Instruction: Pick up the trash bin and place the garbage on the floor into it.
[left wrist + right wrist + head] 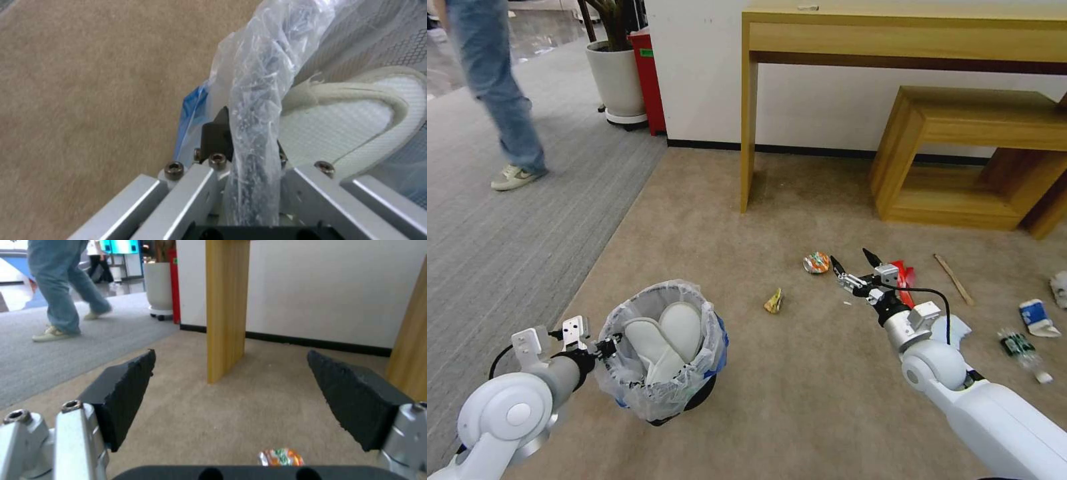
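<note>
On the beige carpet floor [747, 373], at the robot's left front, stands the trash bin [660, 350], a small round black bin lined with a crinkly translucent bag with blue patches. The left gripper [606, 347] is clamped on the bin's near-left rim; in the left wrist view its fingers [216, 133] pinch the bag-covered rim [258, 110] between them. Two white slippers [667, 337] stand upright inside the bin, leaning side by side in a V; one slipper's woven insole and stitched edge [351, 110] lie just beside the gripped rim.

The right gripper [854, 261] hovers well above the carpet at centre right, jaws spread wide, holding nothing. In the right wrist view both black foam pads [122, 396] stand well apart with bare carpet between them.

Remaining garbage on the floor:
- Crushed can [816, 262], orange and green, just to the left of the right gripper's tips; it sits at the lower edge of the right wrist view [281, 457].
- Small yellow scrap [774, 301], between the bin and the can.
- Red wrapper [904, 280], partly hidden behind the right wrist.
- Wooden stick [954, 279], to the right of the wrapper.
- Crumpled blue-and-white paper cup [1037, 317] and a plastic bottle [1022, 348], at far right.

A wooden desk [894, 40] and a low wooden bench [967, 153] stand against the white wall behind the litter.
</note>
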You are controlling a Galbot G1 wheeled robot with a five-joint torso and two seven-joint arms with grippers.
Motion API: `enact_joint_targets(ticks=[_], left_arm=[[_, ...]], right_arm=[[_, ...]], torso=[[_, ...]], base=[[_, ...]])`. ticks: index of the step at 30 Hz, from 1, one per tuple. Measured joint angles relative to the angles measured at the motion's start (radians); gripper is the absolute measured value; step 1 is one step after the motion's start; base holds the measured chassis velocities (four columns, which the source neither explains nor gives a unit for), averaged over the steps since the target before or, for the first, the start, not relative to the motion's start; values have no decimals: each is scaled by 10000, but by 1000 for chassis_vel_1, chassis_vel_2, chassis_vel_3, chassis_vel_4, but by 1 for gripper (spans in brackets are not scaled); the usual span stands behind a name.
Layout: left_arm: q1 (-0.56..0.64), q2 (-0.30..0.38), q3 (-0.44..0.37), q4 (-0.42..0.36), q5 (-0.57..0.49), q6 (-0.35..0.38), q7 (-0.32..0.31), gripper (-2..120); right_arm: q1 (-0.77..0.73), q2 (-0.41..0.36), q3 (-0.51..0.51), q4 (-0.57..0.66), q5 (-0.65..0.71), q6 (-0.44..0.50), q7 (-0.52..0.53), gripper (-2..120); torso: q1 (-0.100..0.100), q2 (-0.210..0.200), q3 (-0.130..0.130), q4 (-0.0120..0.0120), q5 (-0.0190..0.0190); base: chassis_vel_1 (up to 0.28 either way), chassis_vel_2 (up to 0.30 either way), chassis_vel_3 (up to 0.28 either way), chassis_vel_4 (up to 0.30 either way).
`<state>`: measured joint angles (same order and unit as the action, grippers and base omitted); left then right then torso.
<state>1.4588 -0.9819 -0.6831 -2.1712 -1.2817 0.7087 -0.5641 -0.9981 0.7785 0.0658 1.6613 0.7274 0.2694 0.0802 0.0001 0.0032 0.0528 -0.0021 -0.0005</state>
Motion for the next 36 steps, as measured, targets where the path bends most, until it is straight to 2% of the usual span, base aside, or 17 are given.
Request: enact_joint_targets(ticks=[36], left_arm=[[-18,-39,24,16,45,-14,7,1]], right_arm=[[124,86,-229,-173,-112,106,-109,88]], torso=[[-1,0,-2,-2,3]], base=[[-90,89,89,-88]])
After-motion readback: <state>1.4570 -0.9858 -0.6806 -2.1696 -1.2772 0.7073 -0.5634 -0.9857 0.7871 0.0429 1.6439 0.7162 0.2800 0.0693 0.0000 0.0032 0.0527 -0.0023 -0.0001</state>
